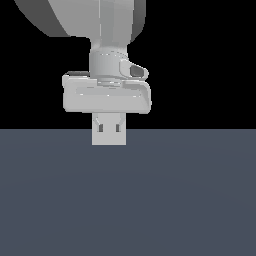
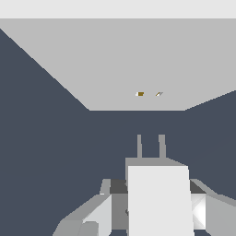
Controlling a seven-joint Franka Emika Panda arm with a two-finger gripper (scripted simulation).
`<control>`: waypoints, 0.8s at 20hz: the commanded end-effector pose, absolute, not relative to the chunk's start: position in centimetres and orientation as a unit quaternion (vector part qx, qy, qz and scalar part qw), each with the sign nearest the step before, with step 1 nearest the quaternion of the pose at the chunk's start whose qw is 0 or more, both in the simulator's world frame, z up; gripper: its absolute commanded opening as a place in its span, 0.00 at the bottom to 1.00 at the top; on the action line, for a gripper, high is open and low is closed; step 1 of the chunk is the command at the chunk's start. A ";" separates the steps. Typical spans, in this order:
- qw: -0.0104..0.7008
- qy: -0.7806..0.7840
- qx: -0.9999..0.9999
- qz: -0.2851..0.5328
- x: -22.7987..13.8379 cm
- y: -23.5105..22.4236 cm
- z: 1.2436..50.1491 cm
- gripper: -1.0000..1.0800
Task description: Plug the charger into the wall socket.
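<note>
Off-white and blocky, the charger (image 2: 159, 198) sits clamped between the fingers (image 2: 99, 214), which press against its two sides in the wrist view. Its two thin grey prongs (image 2: 150, 146) stick out of its far end and point toward the wall socket (image 2: 138, 60), a pale flat plate standing upright on the dark slate-blue desk (image 2: 41, 138). Two tiny dark holes (image 2: 140, 94) show on the plate, beyond the prong tips and clearly apart from them; bare desk lies between. In the exterior view the gripper (image 1: 108, 131) hangs from the grey arm (image 1: 112, 30) above the desk (image 1: 128, 200), with a pale block (image 1: 108, 139) at its lower end that may be the charger or the socket; I cannot tell which.
</note>
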State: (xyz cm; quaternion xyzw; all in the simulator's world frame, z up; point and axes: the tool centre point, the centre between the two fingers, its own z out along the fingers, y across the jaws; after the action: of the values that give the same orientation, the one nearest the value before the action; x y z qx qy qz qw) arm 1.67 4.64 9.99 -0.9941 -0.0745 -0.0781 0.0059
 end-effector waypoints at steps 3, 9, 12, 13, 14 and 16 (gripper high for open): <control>0.006 -0.075 -0.994 -0.078 2.9 4.8 10.0 0.00; 0.006 -0.075 -0.994 -0.078 4.9 5.2 10.0 0.00; 0.006 -0.075 -0.994 -0.078 5.5 5.2 10.0 0.00; 0.006 -0.075 -0.994 -0.078 5.7 5.3 10.0 0.00; 0.006 -0.075 -0.994 -0.078 5.8 5.3 10.0 0.00; 0.006 -0.075 -0.994 -0.078 5.9 5.3 10.0 0.00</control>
State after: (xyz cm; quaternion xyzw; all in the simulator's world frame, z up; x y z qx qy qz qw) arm 5.71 5.27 9.98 -0.9941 -0.0746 -0.0782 0.0059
